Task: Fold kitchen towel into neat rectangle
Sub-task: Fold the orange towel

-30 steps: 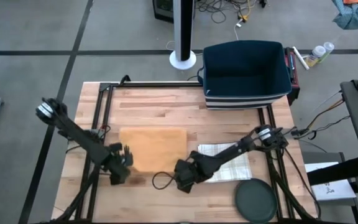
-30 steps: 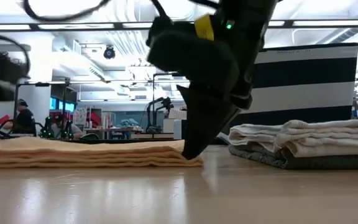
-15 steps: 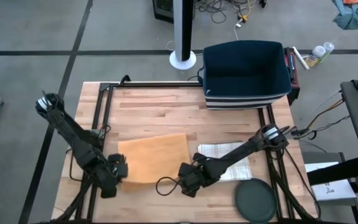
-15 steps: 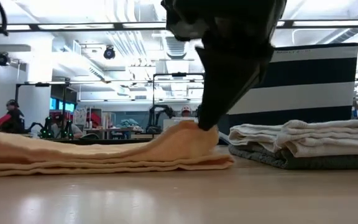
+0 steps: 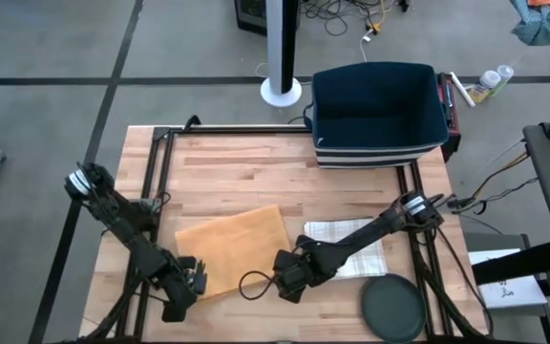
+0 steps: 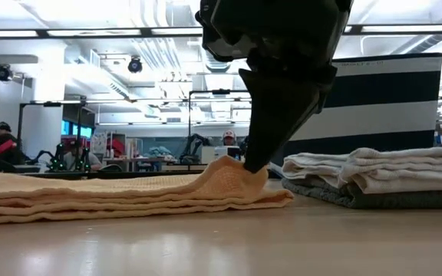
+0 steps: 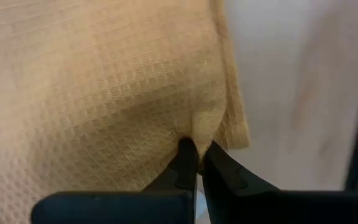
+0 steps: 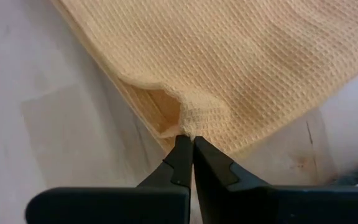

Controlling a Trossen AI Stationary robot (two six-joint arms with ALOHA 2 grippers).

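A tan waffle-weave kitchen towel (image 5: 235, 247), folded in several layers, lies askew on the wooden table (image 5: 227, 162). My left gripper (image 5: 187, 280) is shut on the towel's near left corner. My right gripper (image 5: 287, 274) is shut on its near right corner, and in the low view it comes down as a dark wedge (image 6: 252, 167) onto the towel's (image 6: 106, 195) right end. Both arms reach in from the table's sides. My left gripper pinches a small pucker of the towel's top surface (image 7: 199, 127) between its two fingers, close to the towel's corner and side edge. The fingers come steeply from above. The towel around the pinch lies on the table. My right gripper pinches a raised pucker of the towel (image 8: 190, 118) between its two fingertips, just inside the near right corner. It slants down from above. The upper layers rise in a hump (image 6: 232, 175) under the fingers, while the lower layers (image 6: 206, 205) stay flat on the table.
Folded white checked towels (image 5: 349, 241) lie just right of the tan one, seen as a stack (image 6: 382, 178) in the low view. A dark blue bin (image 5: 378, 110) stands far right, a dark round disc (image 5: 391, 308) near right, and a black cable loop (image 5: 250, 283) by my right gripper.
My left gripper has moved toward the table's near edge, sinking a little and tipping steeper, dragging the towel's left corner with it. The towel has turned about from square to askew. Its right end, under my right gripper, has risen into a hump.
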